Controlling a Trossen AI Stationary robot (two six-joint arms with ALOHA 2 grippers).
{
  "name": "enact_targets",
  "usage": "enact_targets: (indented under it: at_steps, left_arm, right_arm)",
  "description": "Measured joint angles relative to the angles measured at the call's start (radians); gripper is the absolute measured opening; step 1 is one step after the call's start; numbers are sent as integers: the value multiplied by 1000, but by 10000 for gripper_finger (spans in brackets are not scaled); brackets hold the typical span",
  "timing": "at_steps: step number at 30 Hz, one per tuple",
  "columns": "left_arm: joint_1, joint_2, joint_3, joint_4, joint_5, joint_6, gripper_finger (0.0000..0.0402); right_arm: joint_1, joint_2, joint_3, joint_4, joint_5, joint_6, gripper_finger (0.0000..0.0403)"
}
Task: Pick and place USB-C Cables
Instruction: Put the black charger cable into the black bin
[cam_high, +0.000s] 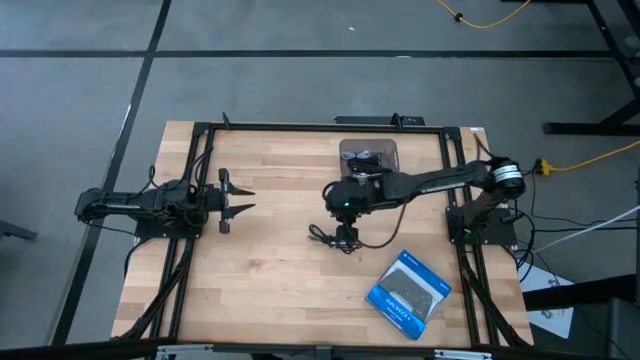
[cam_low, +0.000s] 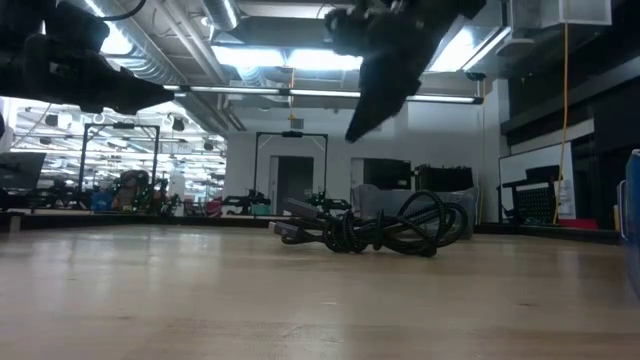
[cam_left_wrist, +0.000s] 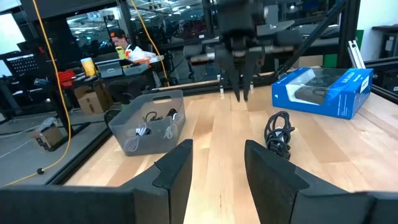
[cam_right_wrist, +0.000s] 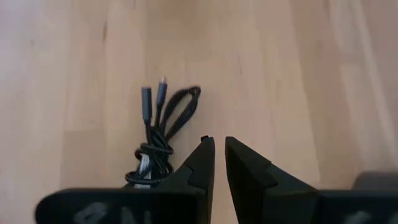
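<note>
Left wrist view, near to far: left gripper parked at the table's left edge, fingers apart, holding nothing. Mid-table, one black USB-C cable still loose, right gripper hovering just above, fingers nearly pinched together and empty. By the far edge, clear bin already holding a few coiled cables. Looks mostly done, last one pending.

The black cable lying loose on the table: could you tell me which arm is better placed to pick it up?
Right. The right gripper hangs directly above the black cable, while the left gripper waits far across the table.
</note>
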Motion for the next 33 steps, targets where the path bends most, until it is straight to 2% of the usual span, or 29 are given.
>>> enact_targets:
  at_steps: [7, 15, 23, 27, 33]
  left_arm:
    - [0, 0, 0, 1, -1, 0, 138]
    - [0, 0, 0, 2, -1, 0, 138]
    - [0, 0, 0, 2, -1, 0, 138]
    - [0, 0, 0, 2, -1, 0, 138]
    - [0, 0, 0, 3, -1, 0, 138]
  right_arm:
    - [1, 62, 0, 1, 0, 24, 45]
    - [3, 62, 0, 3, -8, 126, 45]
    - [10, 64, 0, -53, -25, 149, 45]
    - [34, 64, -3, -7, -76, 102, 45]
    - [84, 64, -3, 9, -87, 51, 45]
